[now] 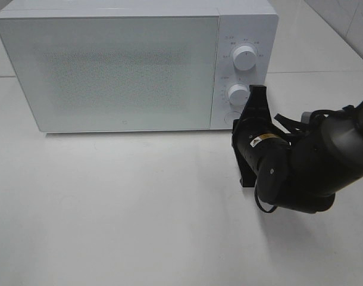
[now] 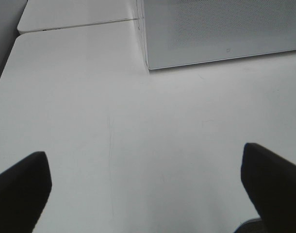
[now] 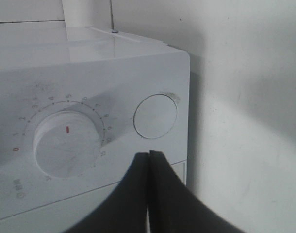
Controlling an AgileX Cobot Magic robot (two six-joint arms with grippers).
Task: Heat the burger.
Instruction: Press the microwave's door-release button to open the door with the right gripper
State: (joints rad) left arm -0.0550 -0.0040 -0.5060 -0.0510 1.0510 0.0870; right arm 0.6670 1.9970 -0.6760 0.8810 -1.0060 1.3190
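Hovering closed, right gripper (image 3: 149, 155) sits beside microwave's (image 1: 110, 71) corner button (image 3: 155, 116).

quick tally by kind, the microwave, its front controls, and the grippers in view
microwave: 1
dials: 2 (upper dial, lower dial)
round button: 1
grippers: 2 (left gripper open, right gripper shut)
total: 6

Right arm (image 1: 315, 164) extended, jaws together; left jaws spread.
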